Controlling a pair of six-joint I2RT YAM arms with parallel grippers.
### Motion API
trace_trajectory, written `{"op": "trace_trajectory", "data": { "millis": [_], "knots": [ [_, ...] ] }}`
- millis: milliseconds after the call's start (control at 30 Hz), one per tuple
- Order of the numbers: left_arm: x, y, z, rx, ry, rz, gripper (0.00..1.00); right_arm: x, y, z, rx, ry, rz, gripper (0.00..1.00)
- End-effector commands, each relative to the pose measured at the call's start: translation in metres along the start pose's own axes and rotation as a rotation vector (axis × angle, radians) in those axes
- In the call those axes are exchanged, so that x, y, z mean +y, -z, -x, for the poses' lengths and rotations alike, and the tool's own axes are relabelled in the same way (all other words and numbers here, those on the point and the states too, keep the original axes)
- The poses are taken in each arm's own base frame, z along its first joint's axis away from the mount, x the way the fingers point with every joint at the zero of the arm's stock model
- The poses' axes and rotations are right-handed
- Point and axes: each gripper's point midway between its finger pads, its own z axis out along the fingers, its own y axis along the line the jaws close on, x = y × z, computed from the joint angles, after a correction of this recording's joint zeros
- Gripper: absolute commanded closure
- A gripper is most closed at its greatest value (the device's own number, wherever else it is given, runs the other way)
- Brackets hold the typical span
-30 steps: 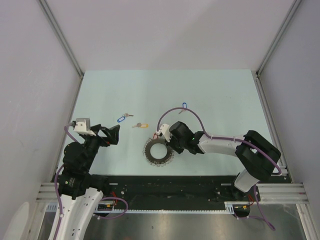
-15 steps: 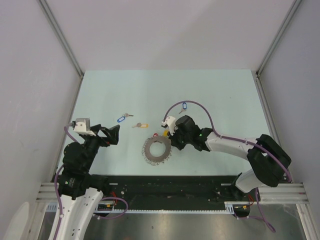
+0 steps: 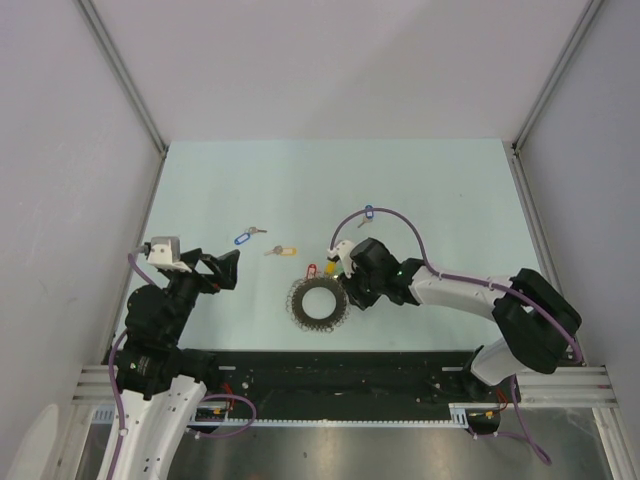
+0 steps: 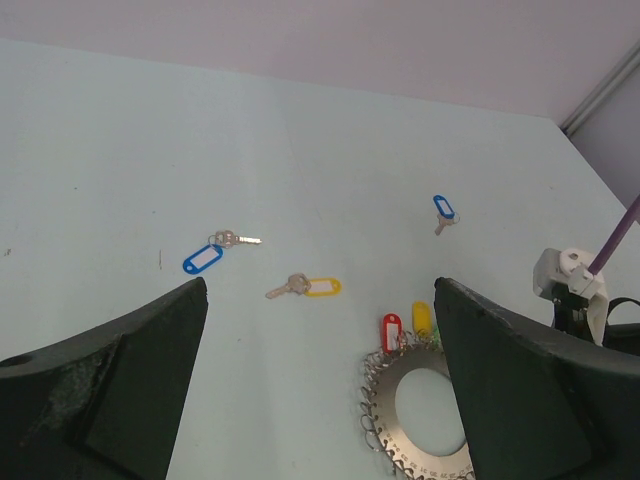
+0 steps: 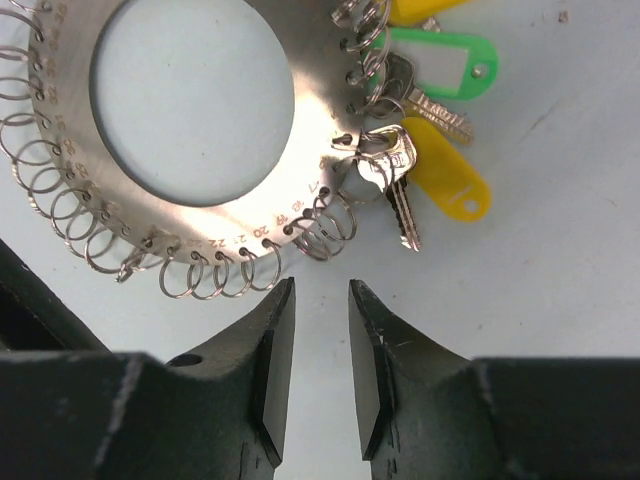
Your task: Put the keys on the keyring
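Observation:
The keyring lies flat at the table's middle, a grey metal disc with an open centre and wire loops round its edge. In the right wrist view the keyring carries keys with a green tag and a yellow tag on its loops. A red tag shows at its far edge. My right gripper hovers just beside the loops, jaws slightly apart and empty. Loose keys lie farther off: blue tag, yellow tag, blue tag. My left gripper is open and empty, raised at the left.
A purple cable arcs over the table from the right wrist, passing next to the far blue-tagged key. Grey walls enclose the table on three sides. The black rail runs along the near edge.
My right gripper has barely moved and is still just beside the keyring. The red and yellow tags now show at the ring's far edge. The left arm has not moved.

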Motion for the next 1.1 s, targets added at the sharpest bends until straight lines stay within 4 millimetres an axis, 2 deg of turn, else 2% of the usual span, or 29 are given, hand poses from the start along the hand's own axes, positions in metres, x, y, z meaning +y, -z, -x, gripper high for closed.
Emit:
{"op": "trace_trajectory", "data": {
  "millis": [0, 300, 500, 767, 1000, 1067],
  "knots": [
    [-0.009, 0.004, 0.016, -0.044, 0.003, -0.037, 0.00, -0.005, 0.016, 0.021, -0.024, 0.021, -0.058, 0.67],
    [-0.009, 0.003, 0.016, -0.043, 0.003, -0.036, 0.00, 0.001, 0.004, 0.033, 0.025, 0.152, -0.022, 0.68],
    [-0.009, 0.003, 0.015, -0.039, 0.002, -0.037, 0.00, -0.001, -0.008, 0.025, 0.089, 0.172, -0.026, 0.69],
    [-0.010, 0.004, 0.016, -0.044, 0.001, -0.041, 0.00, 0.000, -0.020, 0.005, 0.162, 0.168, -0.007, 0.71],
    [-0.010, 0.004, 0.017, -0.047, 0.001, -0.042, 0.00, 0.006, -0.022, 0.008, 0.150, 0.166, 0.025, 0.77],
    [-0.010, 0.004, 0.016, -0.046, 0.001, -0.042, 0.00, 0.006, -0.022, 0.007, 0.150, 0.163, 0.026, 0.82]
  ]
}}
